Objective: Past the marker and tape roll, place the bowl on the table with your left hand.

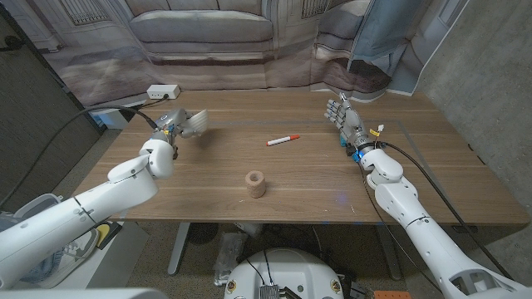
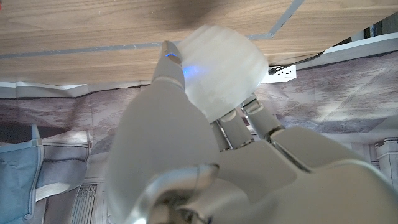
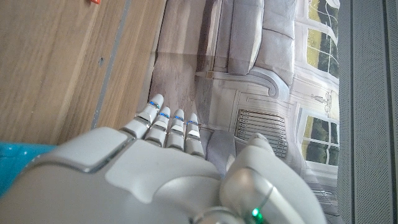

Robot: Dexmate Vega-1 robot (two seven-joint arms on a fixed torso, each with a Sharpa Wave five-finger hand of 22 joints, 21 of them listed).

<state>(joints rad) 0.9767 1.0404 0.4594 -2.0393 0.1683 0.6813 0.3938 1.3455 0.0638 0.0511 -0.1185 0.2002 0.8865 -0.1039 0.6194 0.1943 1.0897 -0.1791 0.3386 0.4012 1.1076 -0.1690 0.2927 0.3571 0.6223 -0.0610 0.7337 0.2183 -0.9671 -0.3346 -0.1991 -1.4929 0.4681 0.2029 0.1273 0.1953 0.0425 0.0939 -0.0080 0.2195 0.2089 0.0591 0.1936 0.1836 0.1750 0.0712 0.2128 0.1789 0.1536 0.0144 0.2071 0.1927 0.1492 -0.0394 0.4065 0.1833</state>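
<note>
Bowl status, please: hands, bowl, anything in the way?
Left hand grips bowl above table's far left. Right hand open, holding nothing. Marker and tape roll mid-table, nearer than the bowl.

Mid-table is blocked by marker (image 1: 283, 139) and, nearer, tape roll (image 1: 255, 183); bare table (image 1: 208, 187) is left open on the left side.

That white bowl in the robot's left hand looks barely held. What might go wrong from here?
Two risks. The left hand grips the bowl by its rim, tilted above the table, so it might slip and land on its side. And the hand is at the table's left end, beside the marker and tape roll rather than past them, so the bowl may be set down short.
</note>
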